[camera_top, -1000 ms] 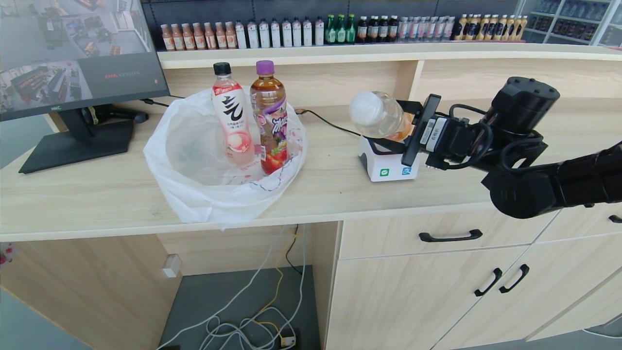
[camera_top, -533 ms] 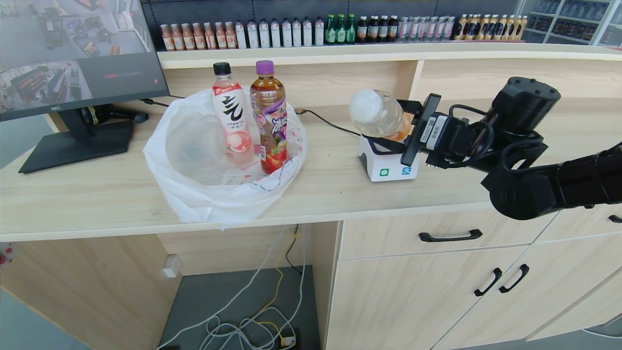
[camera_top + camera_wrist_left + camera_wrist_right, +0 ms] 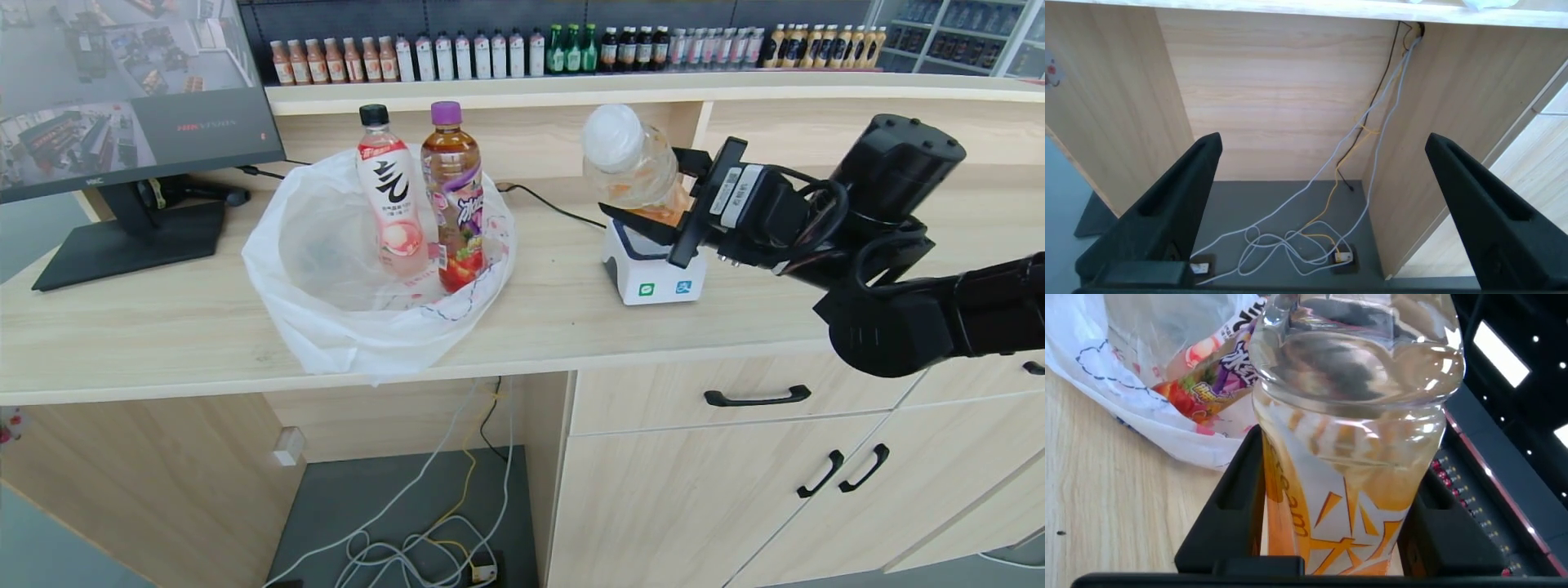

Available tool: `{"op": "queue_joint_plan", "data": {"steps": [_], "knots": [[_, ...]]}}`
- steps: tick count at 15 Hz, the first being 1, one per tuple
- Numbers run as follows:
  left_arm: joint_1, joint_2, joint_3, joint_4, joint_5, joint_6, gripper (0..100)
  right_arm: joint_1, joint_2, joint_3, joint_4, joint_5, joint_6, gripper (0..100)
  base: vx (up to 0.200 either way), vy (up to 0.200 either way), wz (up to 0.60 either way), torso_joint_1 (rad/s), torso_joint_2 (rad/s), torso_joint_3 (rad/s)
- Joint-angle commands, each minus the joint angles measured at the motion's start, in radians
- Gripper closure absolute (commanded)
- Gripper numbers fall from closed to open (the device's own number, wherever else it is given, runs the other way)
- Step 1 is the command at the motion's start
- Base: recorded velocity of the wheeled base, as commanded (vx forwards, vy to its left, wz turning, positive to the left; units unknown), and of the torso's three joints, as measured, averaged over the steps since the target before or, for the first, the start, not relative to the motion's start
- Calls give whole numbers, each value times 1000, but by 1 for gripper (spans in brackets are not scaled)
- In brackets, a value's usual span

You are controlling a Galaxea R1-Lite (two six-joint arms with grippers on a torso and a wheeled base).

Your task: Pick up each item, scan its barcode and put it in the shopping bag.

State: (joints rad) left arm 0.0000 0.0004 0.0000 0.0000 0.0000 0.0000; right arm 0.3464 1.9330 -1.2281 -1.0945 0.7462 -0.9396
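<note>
The right gripper (image 3: 657, 192) is clamped on the clear bottle (image 3: 624, 163), held tilted just above the scanner (image 3: 653, 282) midway along the bench (image 3: 122, 327). Judged best: turn its barcode toward the scanner's window, then carry it left to the shopping bag (image 3: 326, 318).

Two bottles (image 3: 454, 204) stand in the bag (image 3: 326, 322), left of the scanner (image 3: 653, 282).

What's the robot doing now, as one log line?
right gripper: shut on clear bottle | clear bottle: tilted above scanner | shopping bag: pink bottle and purple-capped bottle upright inside | left gripper: open
</note>
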Motion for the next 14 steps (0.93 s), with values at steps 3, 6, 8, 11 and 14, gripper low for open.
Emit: {"op": "queue_joint_plan", "data": {"steps": [3,6,8,11,14], "knots": [[-2,0,0,0,0,0,0,25,-83,128,-134,-57,107,100,0,0,0,0,0,0],[0,0,0,0,2,0,0,28,-175,239,-163,-76,170,100,0,0,0,0,0,0],[0,0,0,0,0,0,0,28,-238,297,-162,-122,231,100,0,0,0,0,0,0],[0,0,0,0,0,0,0,26,-299,322,-160,-134,306,100,0,0,0,0,0,0],[0,0,0,0,2,0,0,29,-365,360,-154,-199,475,100,0,0,0,0,0,0]]}}
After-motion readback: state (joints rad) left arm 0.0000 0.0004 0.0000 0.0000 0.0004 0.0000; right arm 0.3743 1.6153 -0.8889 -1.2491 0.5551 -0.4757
